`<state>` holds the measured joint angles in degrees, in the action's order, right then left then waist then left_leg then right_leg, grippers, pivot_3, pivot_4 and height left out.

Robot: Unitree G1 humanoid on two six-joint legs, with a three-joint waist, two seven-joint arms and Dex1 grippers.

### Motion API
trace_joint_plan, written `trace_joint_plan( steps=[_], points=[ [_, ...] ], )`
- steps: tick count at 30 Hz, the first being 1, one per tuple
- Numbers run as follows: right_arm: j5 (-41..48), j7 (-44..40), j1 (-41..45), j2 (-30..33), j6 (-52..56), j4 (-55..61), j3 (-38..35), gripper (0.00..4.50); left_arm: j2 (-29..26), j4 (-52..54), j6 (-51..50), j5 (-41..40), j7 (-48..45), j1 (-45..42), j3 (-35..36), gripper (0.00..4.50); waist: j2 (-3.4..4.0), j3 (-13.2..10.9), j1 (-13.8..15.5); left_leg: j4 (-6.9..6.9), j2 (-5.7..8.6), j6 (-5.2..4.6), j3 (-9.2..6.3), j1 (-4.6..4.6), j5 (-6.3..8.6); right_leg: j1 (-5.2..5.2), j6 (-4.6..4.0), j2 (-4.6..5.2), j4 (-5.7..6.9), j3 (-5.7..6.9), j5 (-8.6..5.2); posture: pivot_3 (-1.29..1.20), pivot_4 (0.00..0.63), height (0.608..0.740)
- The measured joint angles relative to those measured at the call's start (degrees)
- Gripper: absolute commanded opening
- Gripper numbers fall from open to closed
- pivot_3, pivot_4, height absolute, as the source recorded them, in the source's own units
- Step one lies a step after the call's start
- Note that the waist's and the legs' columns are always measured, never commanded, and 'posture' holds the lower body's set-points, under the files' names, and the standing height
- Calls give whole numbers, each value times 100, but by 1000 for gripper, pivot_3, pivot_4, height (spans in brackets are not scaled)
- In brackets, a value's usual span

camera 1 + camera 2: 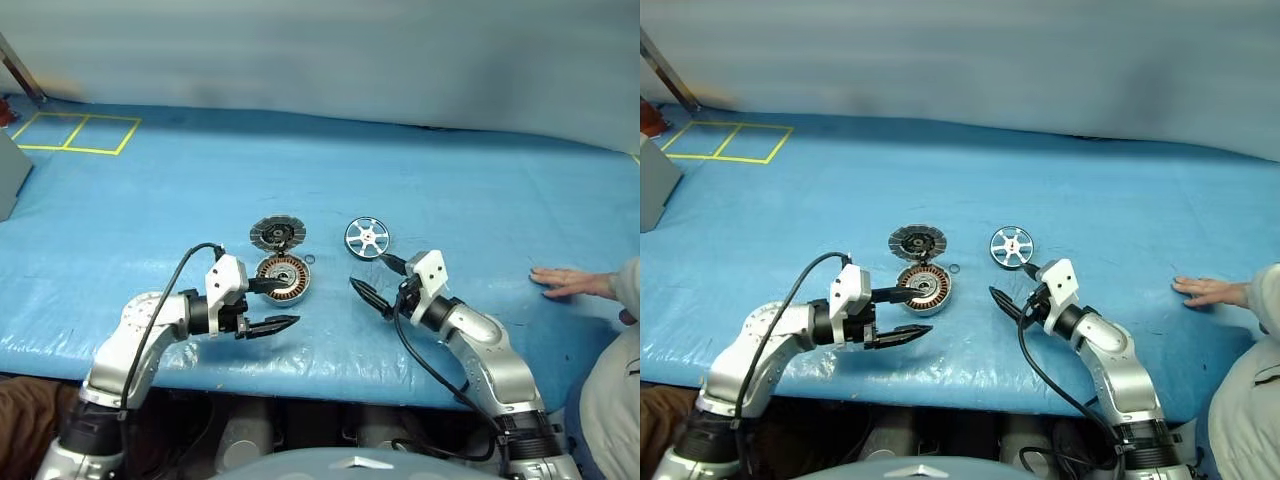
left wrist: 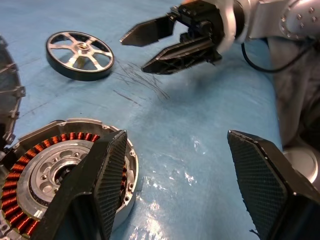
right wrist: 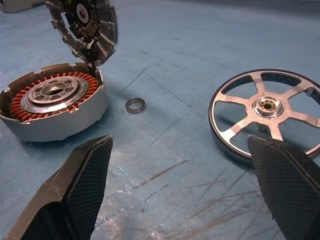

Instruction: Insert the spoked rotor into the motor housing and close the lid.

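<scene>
Both grippers empty, fingers spread wide: left gripper [image 1: 272, 305] just near side of motor housing [image 1: 284, 274], right gripper [image 1: 374, 280] to its right. Spoked rotor [image 1: 367, 237] farther right. Lid [image 1: 277, 234] open behind housing.

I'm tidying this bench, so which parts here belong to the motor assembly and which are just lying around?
For the job:
- spoked rotor
- motor housing
- lid, open, hinged up from the housing

Lying about:
- small metal ring on the blue table cover
- a person's hand resting on it
</scene>
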<state>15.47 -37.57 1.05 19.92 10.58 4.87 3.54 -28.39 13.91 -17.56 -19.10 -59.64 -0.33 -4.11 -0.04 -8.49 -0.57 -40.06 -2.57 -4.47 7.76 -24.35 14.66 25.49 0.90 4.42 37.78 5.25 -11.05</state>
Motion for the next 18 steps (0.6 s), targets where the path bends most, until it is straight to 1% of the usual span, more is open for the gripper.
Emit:
trace_joint_plan(
  steps=[3,8,11,18],
  points=[
    [-309,109,127,0,-24,-193,176,4500,254,-374,542,11,253,122,170,3391,0,0,-3,0,-1,1,-2,0,0,1,-6,3,0,8,0,0,150,740],
    [-622,257,236,-46,-111,-523,318,4500,259,-919,1309,82,409,235,392,3391,0,0,-3,6,-1,1,-4,-7,0,5,-16,7,-2,16,-4,0,150,740],
    [-730,243,318,-98,-161,-639,461,4500,302,-940,1530,-14,436,291,508,3391,0,0,-5,7,-1,0,-5,-10,2,6,-17,9,-6,19,-4,0,150,740],
    [-856,180,585,-307,-263,-998,713,4500,303,-940,1569,-137,459,329,567,3391,0,0,-9,8,-1,1,-8,-10,2,7,-17,9,-6,25,-5,0,150,740]
  ],
)
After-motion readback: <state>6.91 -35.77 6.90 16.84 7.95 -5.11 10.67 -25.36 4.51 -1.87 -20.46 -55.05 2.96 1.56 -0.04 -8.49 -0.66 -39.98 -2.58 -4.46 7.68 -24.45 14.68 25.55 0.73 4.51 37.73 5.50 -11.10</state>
